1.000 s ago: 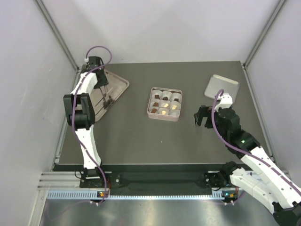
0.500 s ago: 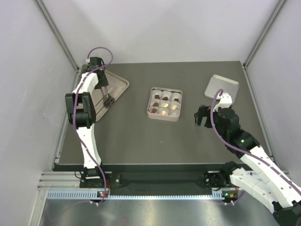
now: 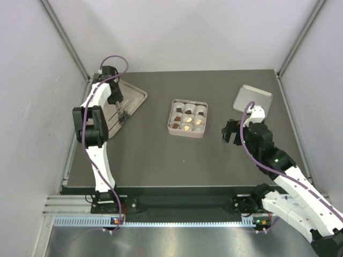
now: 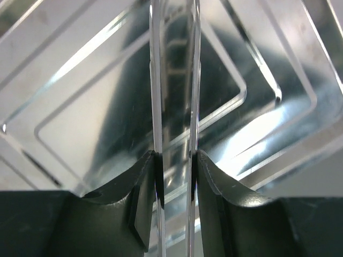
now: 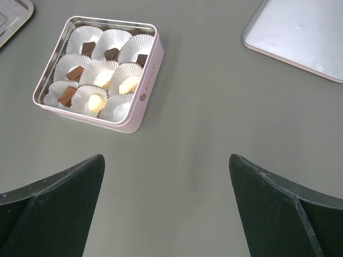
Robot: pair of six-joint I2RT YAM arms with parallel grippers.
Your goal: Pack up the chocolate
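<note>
The chocolate pieces (image 5: 103, 78) sit in white paper cups inside the square pink tin (image 5: 144, 101): dark, lighter brown and cream ones. The tin also shows mid-table in the top view (image 3: 205, 119). My left gripper (image 4: 176, 160) is shut on thin metal tongs (image 4: 155, 80), whose two blades run forward over the shiny metal tray (image 4: 80, 107). No chocolate shows between the blades. In the top view the left gripper (image 3: 117, 101) hangs over the tray (image 3: 136, 97) at the back left. My right gripper (image 5: 166, 176) is open and empty, above bare table right of the tin (image 3: 229, 131).
The tin's flat lid (image 3: 253, 98) lies at the back right, also in the right wrist view (image 5: 300, 37). White walls enclose the table on the left, the back and the right.
My left gripper with the tongs has shifted slightly over the tray. The right arm has not moved.
</note>
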